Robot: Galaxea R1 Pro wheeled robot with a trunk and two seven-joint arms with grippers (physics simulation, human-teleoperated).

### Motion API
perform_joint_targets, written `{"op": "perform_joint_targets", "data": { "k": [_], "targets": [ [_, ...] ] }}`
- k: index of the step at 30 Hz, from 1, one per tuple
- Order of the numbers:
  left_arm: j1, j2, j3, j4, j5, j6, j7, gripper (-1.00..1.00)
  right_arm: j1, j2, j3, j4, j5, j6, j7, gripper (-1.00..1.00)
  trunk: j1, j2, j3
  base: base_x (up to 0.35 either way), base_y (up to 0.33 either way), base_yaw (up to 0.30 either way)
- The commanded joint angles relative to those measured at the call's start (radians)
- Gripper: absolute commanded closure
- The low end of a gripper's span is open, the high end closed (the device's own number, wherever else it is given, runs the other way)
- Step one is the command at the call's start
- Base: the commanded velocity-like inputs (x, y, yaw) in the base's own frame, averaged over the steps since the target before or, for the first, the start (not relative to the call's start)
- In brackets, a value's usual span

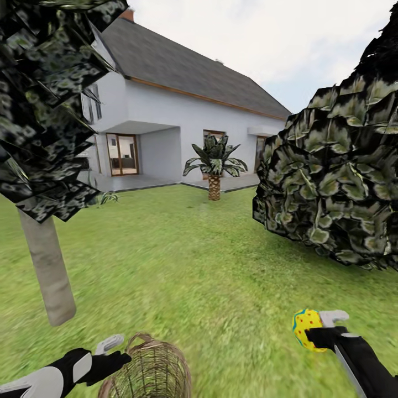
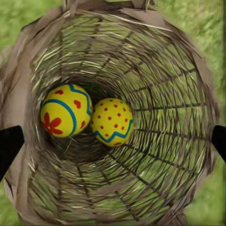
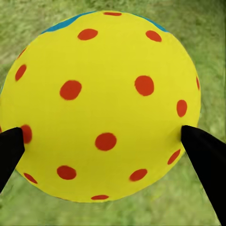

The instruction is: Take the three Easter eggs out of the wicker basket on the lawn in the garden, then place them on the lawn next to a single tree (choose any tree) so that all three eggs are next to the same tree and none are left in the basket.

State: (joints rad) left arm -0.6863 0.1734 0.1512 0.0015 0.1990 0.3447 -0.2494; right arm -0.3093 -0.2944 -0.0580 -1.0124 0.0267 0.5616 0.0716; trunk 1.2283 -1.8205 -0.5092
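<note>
Nearest to us in the head view, our left end effector [image 1: 113,349] holds the wicker basket [image 1: 149,370] by its rim. Off to the other side, well apart from the basket, our right end effector [image 1: 318,330] is clamped on an Easter egg [image 1: 305,329], yellow with red dots, held above the lawn [image 1: 199,271]. Ahead of the left end effector stands the tree [image 1: 48,268], its pale trunk rising into dark leaf clumps. Ahead of the right one we see a large bush [image 1: 337,182]. Farther off are a short palm [image 1: 214,166] and the white house [image 1: 182,105].

From the left wrist we look straight down into the wicker basket [image 2: 188,141]. Two eggs lie touching at its bottom: a flower egg [image 2: 65,110] with blue bands, and a dotted egg [image 2: 112,121] with a blue zigzag. Our dark fingertips [image 2: 9,143] stand wide at either side of the basket's mouth.

From the right wrist, the held Easter egg [image 3: 101,103] sits between our two black fingertips [image 3: 205,153], which press on its flanks, with blurred grass behind it.
</note>
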Motion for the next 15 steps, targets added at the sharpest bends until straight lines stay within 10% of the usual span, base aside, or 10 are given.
{"op": "perform_joint_targets", "data": {
  "k": [1,4,15],
  "targets": [
    [-0.001,0.000,0.007,0.000,0.004,0.007,-0.001,-1.00,0.000,0.001,-0.002,-0.017,-0.013,-0.047,0.004,1.00,0.000,-0.001,-0.001,0.000,-0.324,0.000],
    [-0.001,0.000,0.007,0.000,0.003,0.007,0.001,-1.00,-0.001,0.009,0.003,-0.032,-0.026,-0.164,-0.005,1.00,0.000,-0.001,-0.001,0.000,-0.324,0.000],
    [-0.001,0.021,0.008,-0.011,0.007,0.001,0.010,-1.00,-0.001,0.021,0.004,-0.032,-0.024,-0.177,-0.028,1.00,0.000,-0.001,-0.001,0.000,-0.182,0.000]
  ]
}}
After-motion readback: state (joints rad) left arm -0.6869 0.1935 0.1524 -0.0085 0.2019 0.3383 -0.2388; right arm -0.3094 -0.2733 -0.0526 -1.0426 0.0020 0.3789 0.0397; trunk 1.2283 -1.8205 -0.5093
